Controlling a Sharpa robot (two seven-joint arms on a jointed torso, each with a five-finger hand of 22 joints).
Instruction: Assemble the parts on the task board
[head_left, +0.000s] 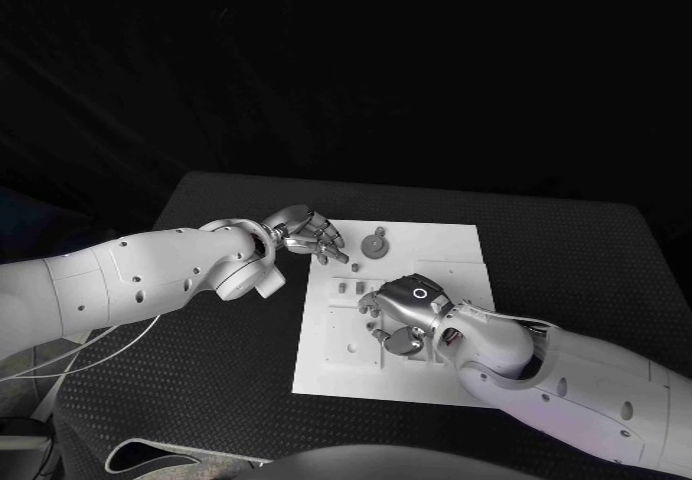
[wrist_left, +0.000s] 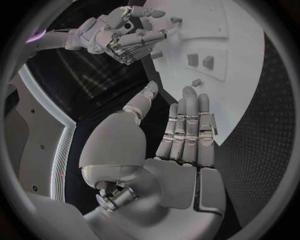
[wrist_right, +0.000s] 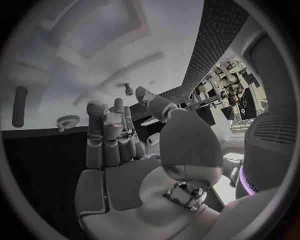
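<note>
Right hand (head_left: 401, 310) over the near middle of the task board (head_left: 454, 245), fingers curled down among small grey parts (head_left: 378, 336) at its 6 o'clock; grip on any part: cannot tell (fingers hide the contact). In its wrist view the fingers are bent and close together. Left hand (head_left: 307, 235) at the board's 10 o'clock corner, fingers apart, holding nothing. Beyond, at 12 o'clock on the board, a round grey part (head_left: 376, 244) lies free. Black bench (head_left: 577, 260) beneath.

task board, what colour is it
White, plainest in the head view: the task board on the black table.
</note>
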